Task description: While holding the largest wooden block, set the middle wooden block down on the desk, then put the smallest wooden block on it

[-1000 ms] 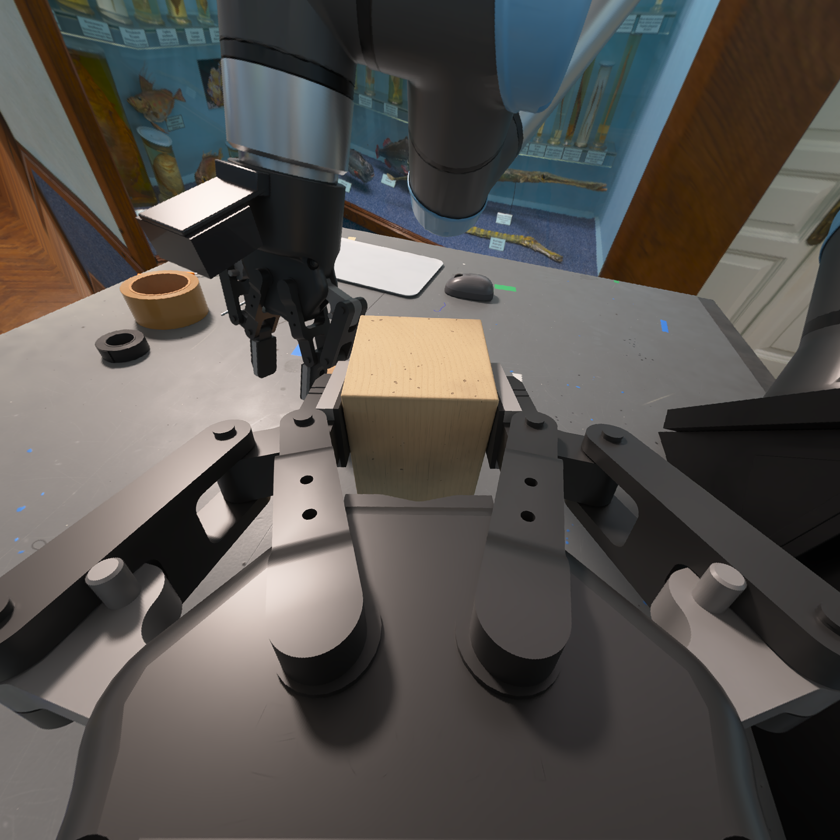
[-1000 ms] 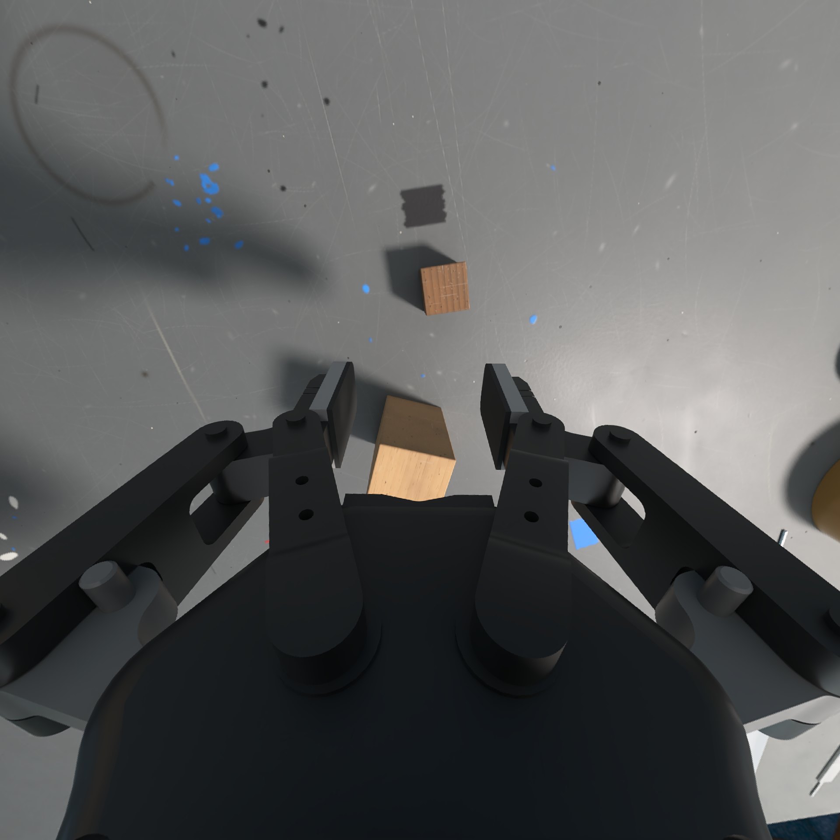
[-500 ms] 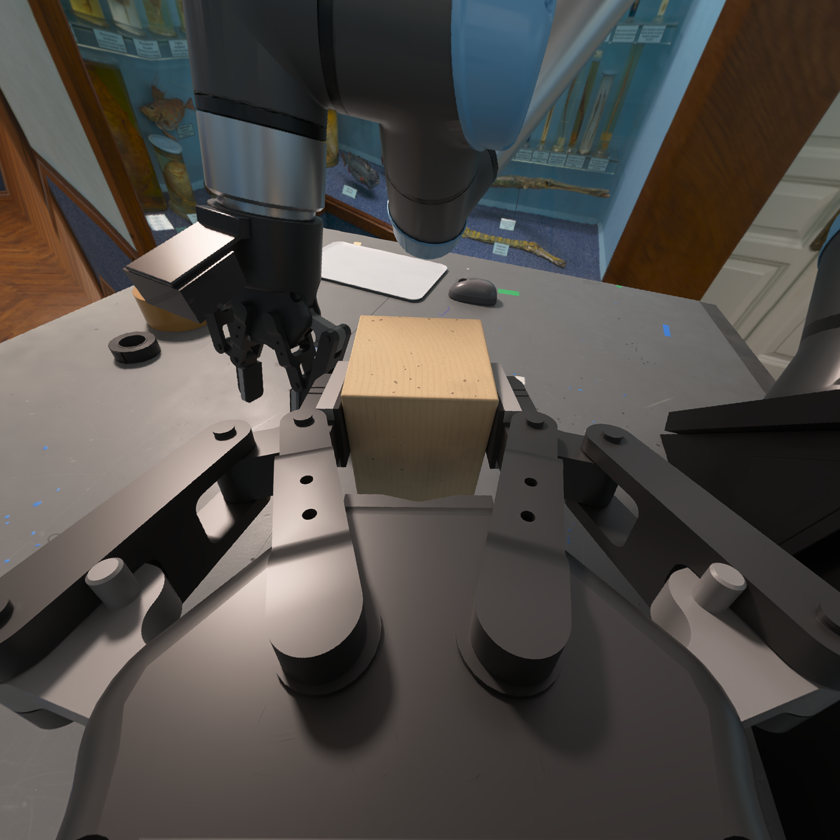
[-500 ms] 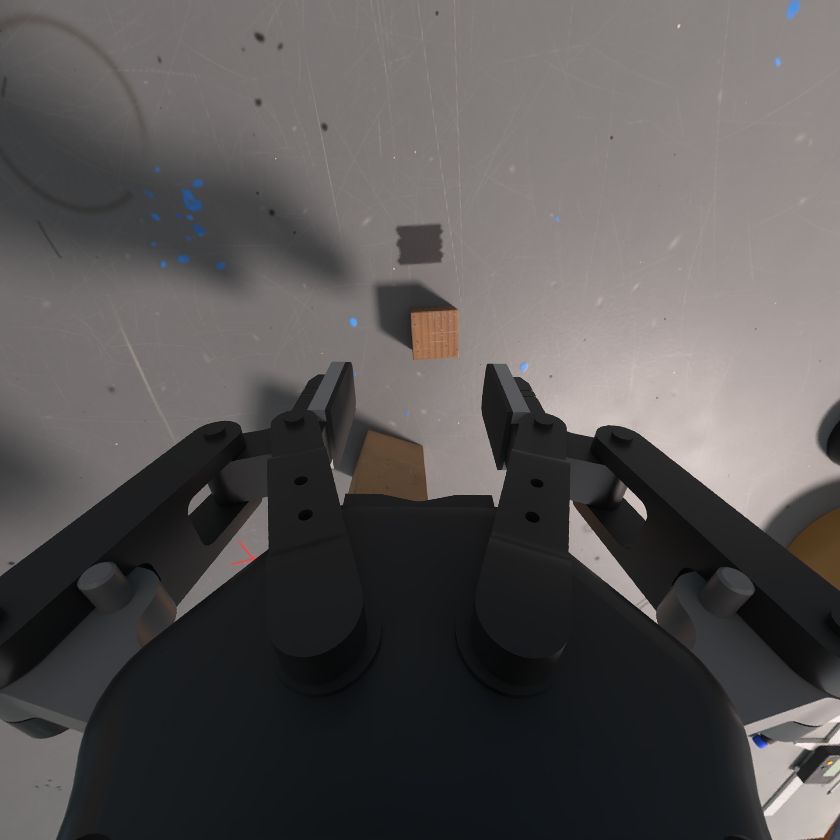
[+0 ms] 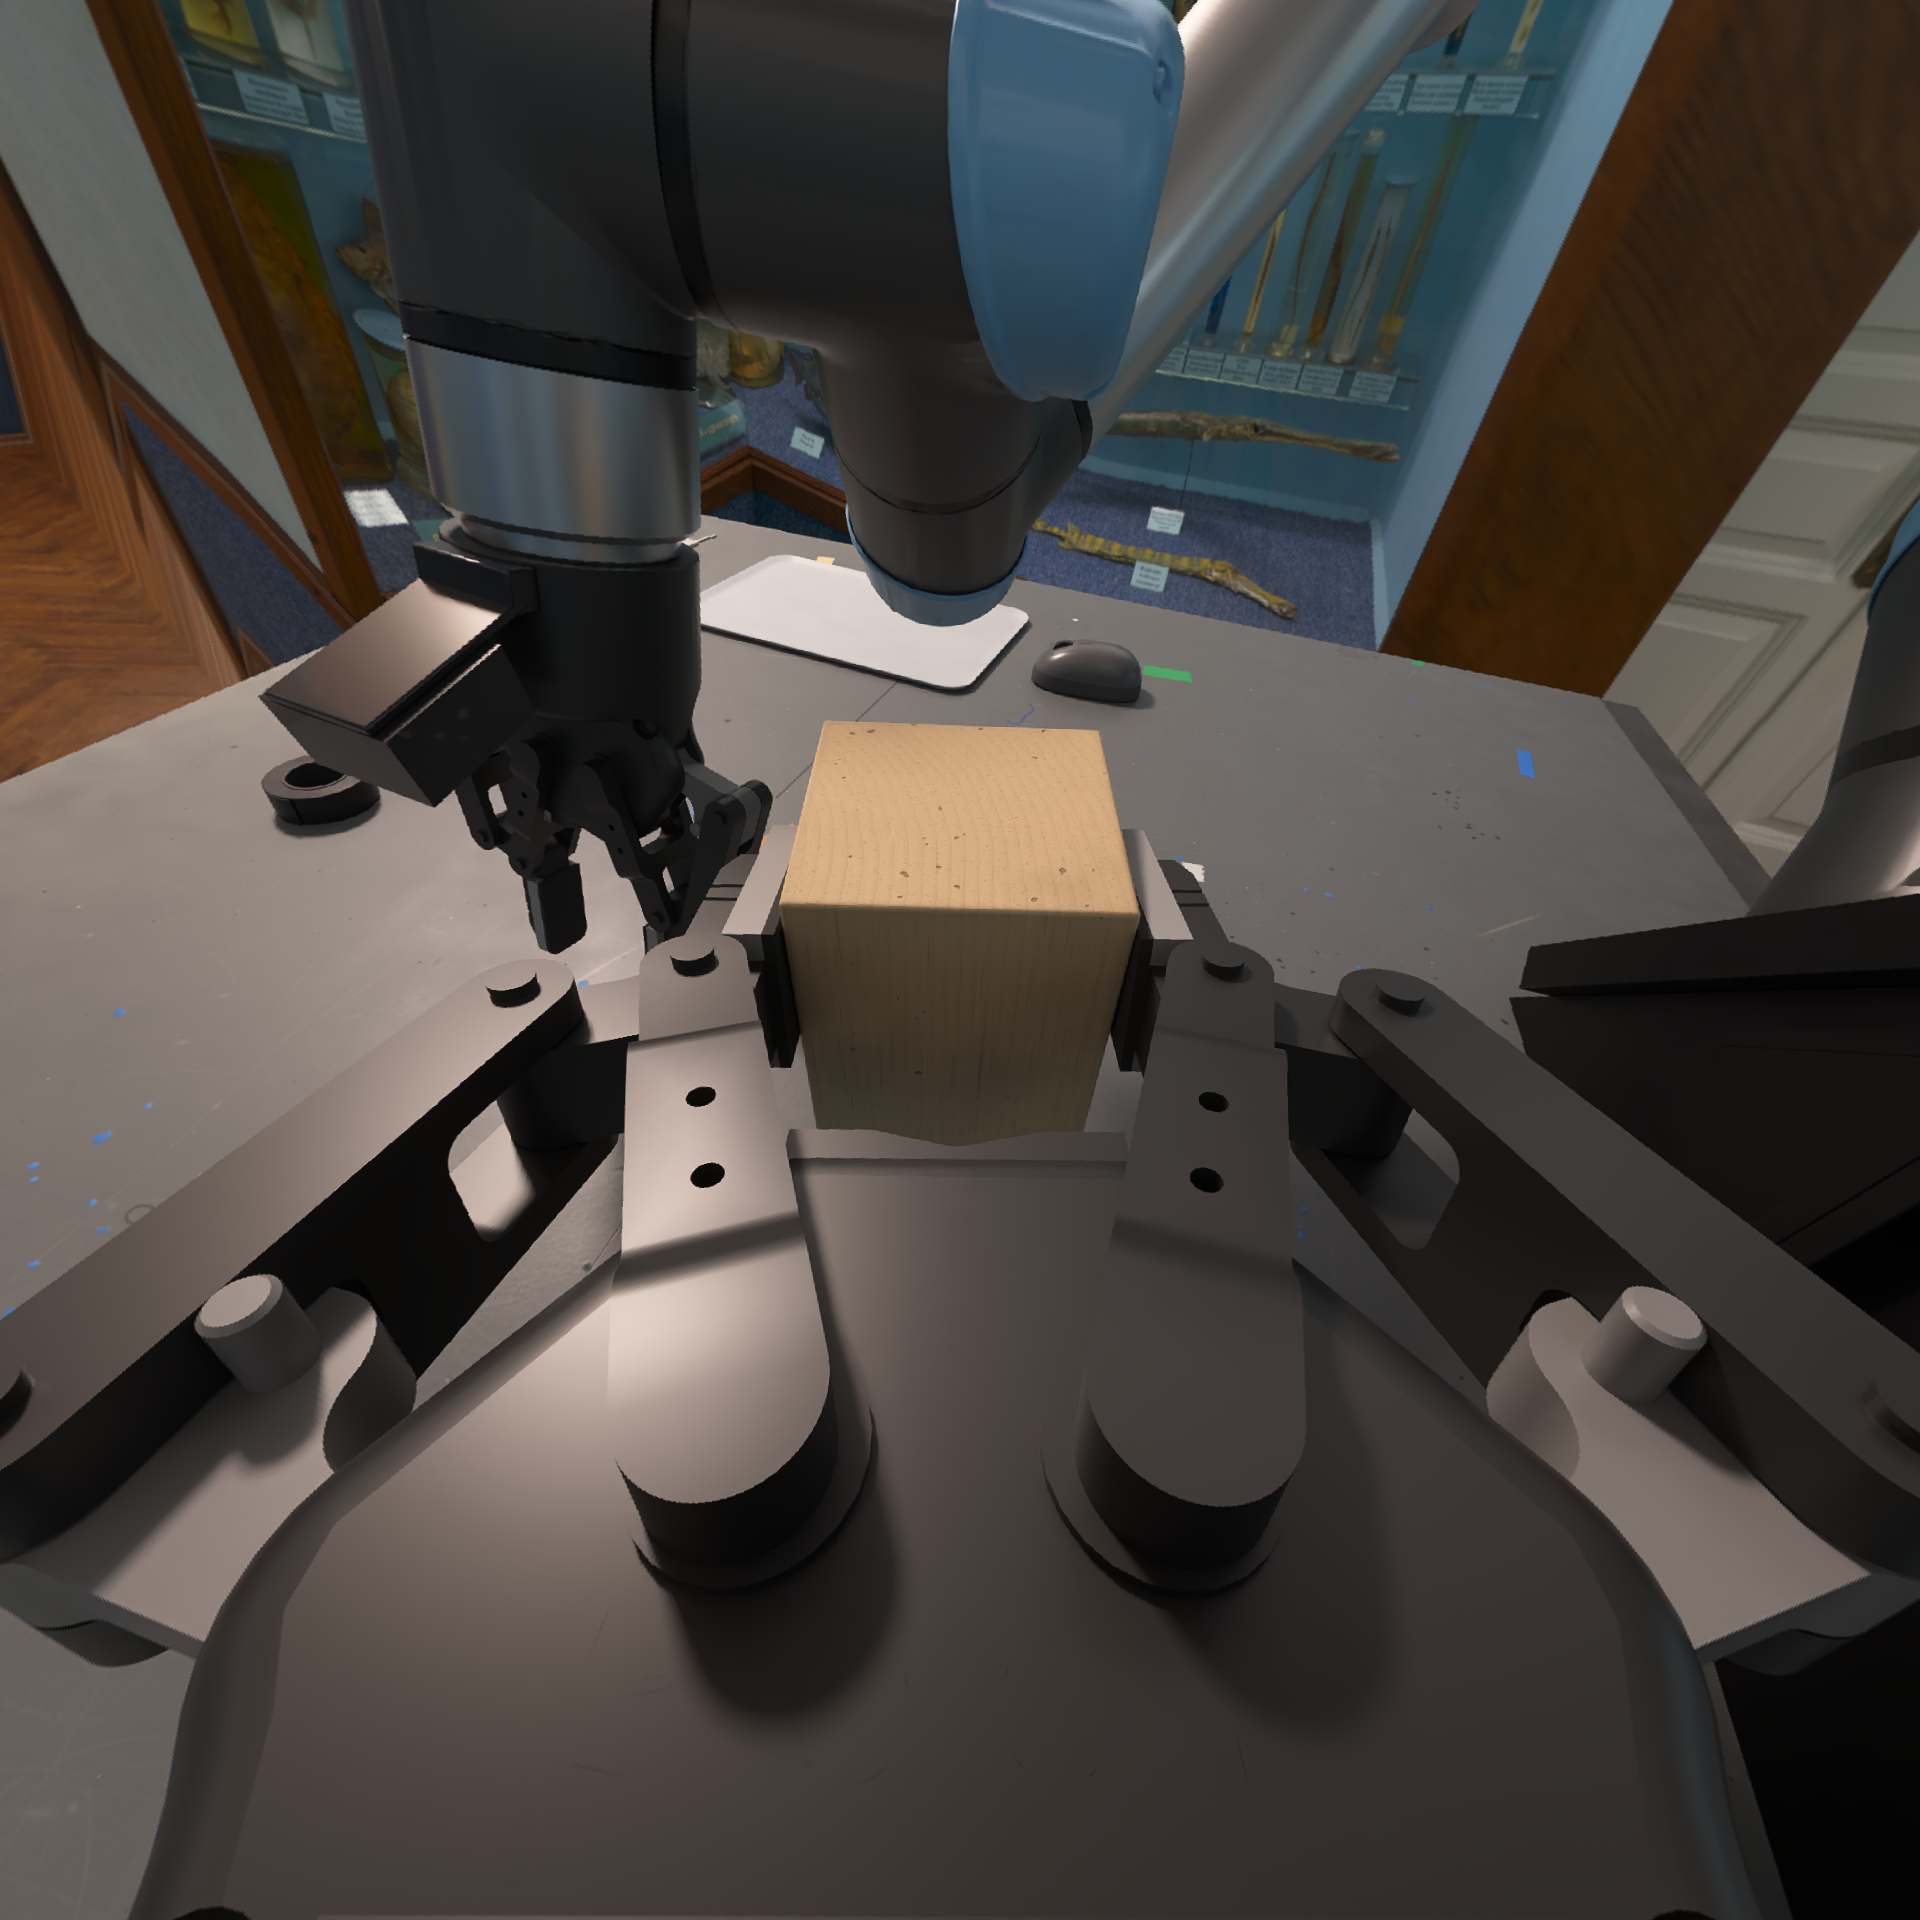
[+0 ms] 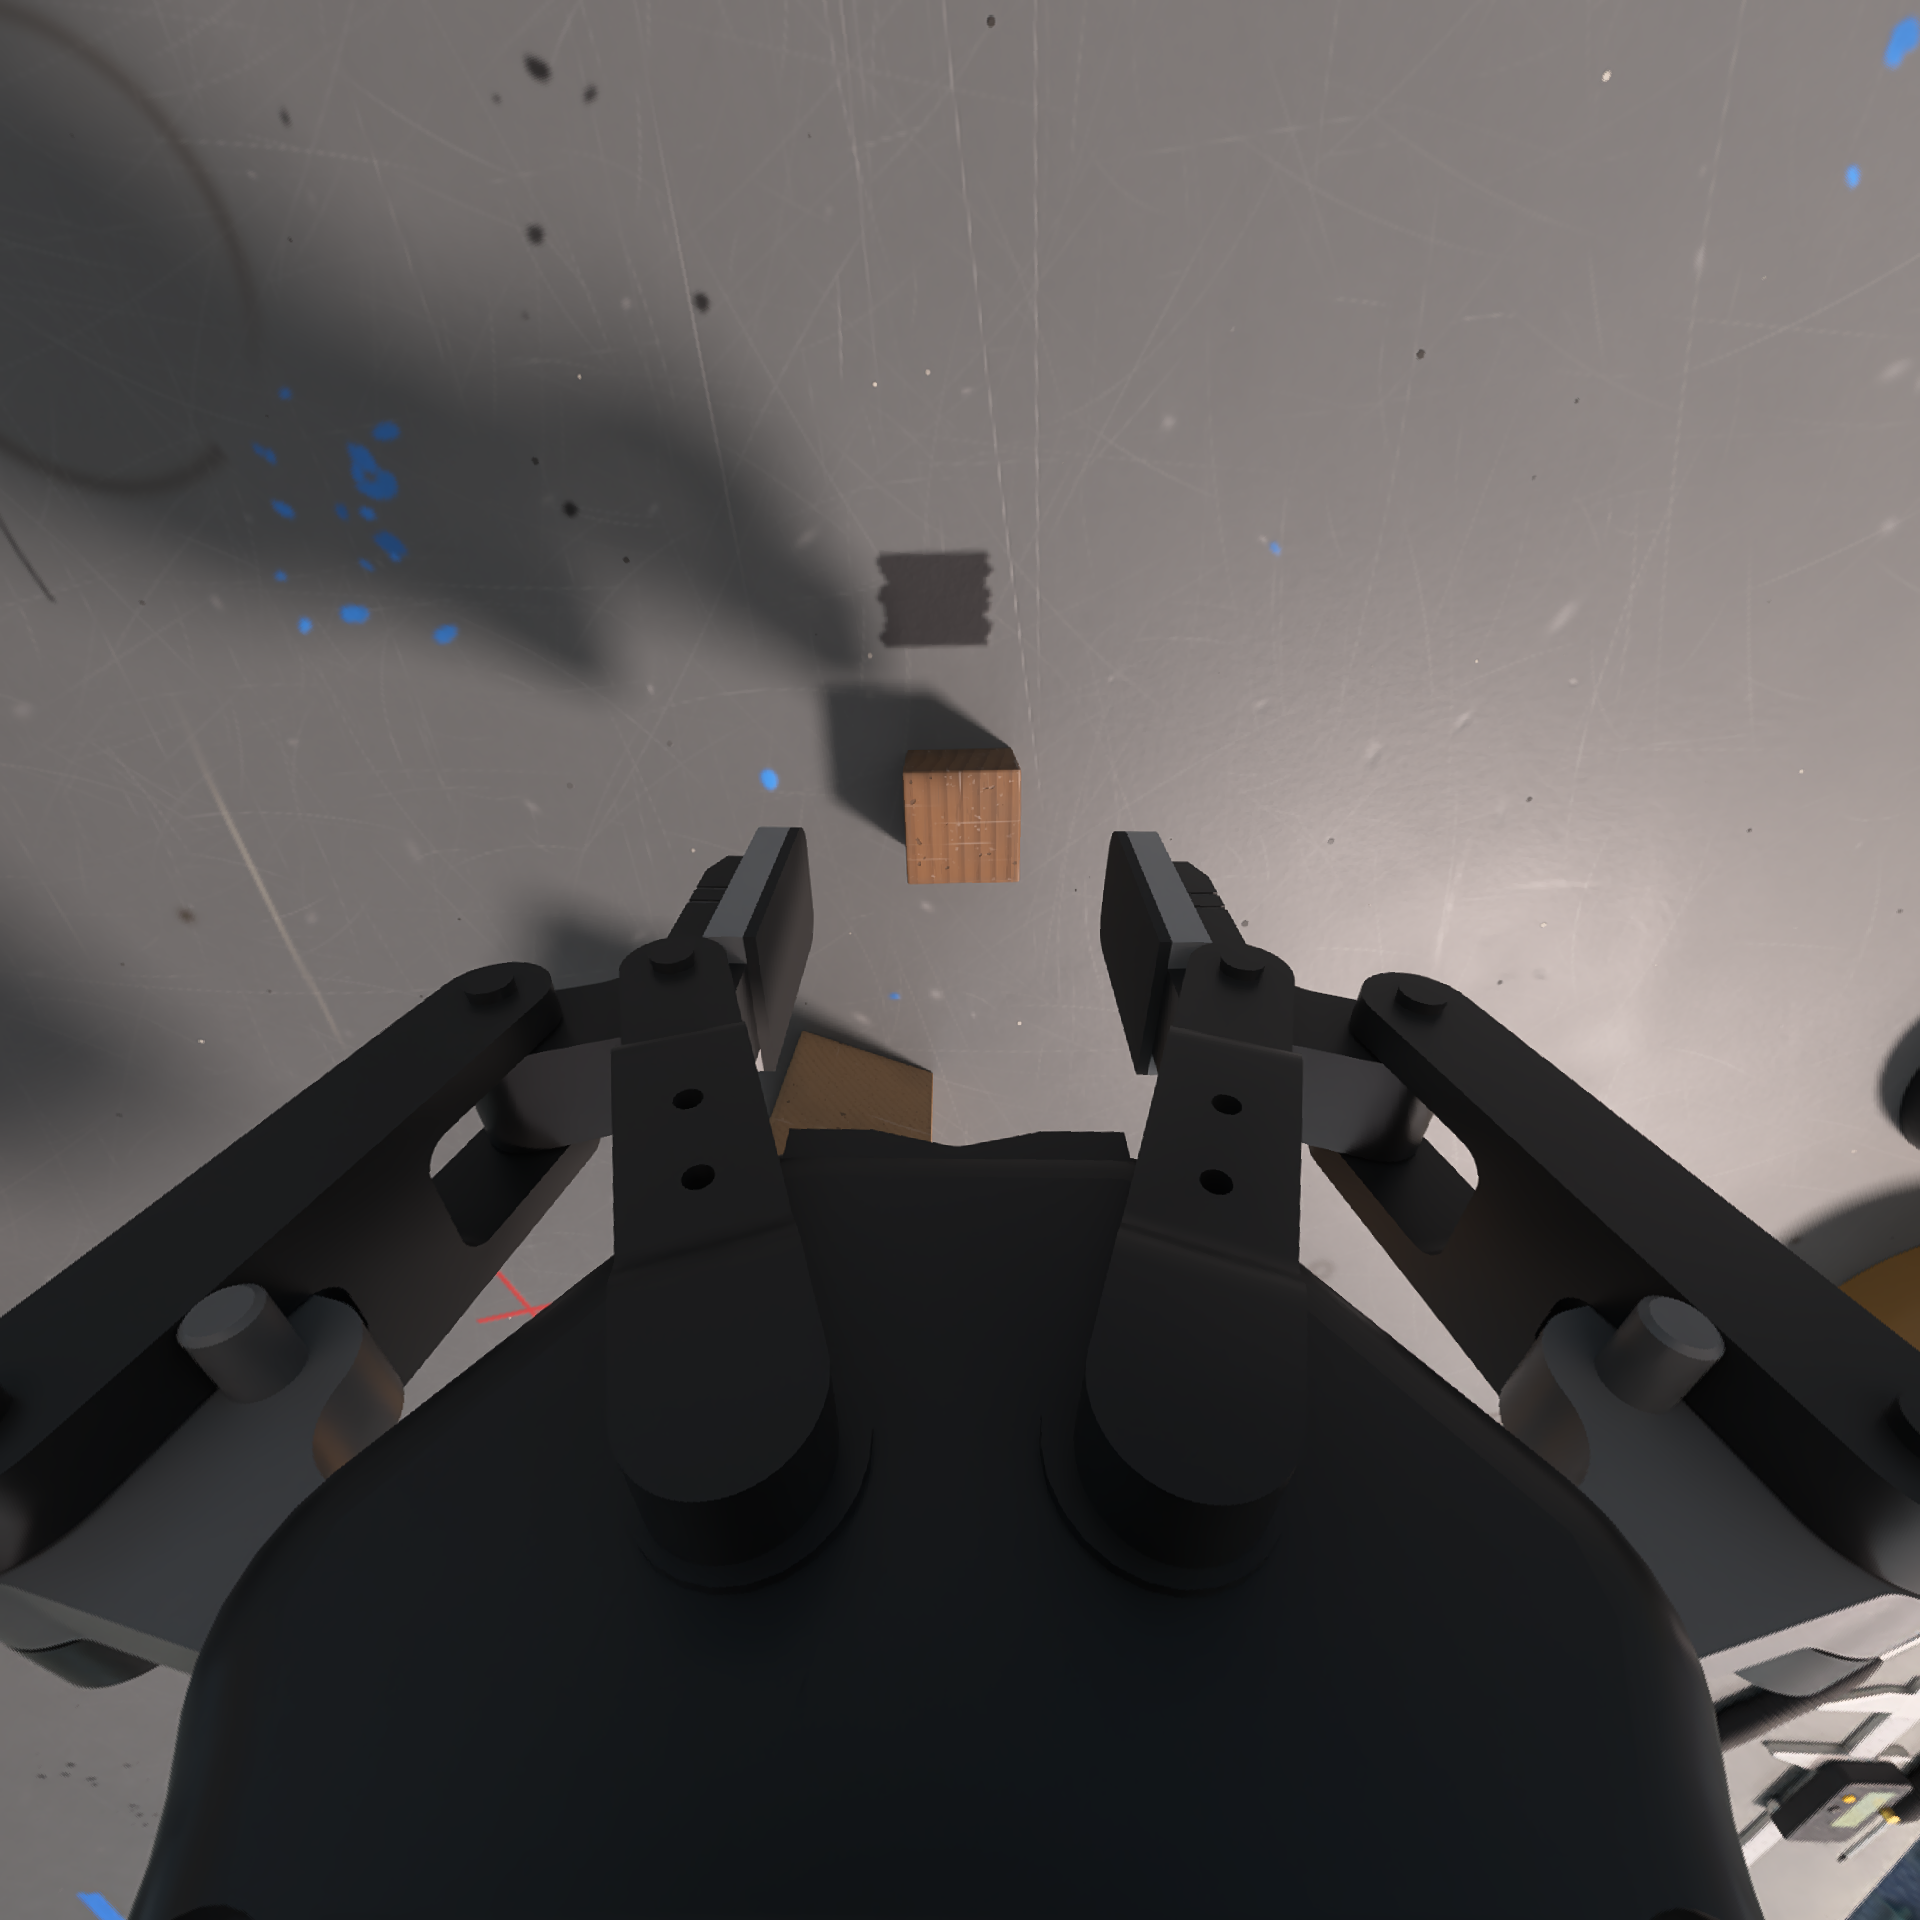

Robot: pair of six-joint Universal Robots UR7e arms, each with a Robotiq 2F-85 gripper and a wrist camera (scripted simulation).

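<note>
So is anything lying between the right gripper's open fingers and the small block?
No. In the right wrist view, only bare desk separates the right gripper from the small block.

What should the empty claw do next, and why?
Probably ease forward and down over the smallest wooden block. The right gripper is open and empty, the middle wooden block already lies on the desk, and the left gripper holds the largest wooden block.

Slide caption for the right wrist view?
Open right gripper above grey desk, smallest wooden block ahead, middle wooden block below.
</note>
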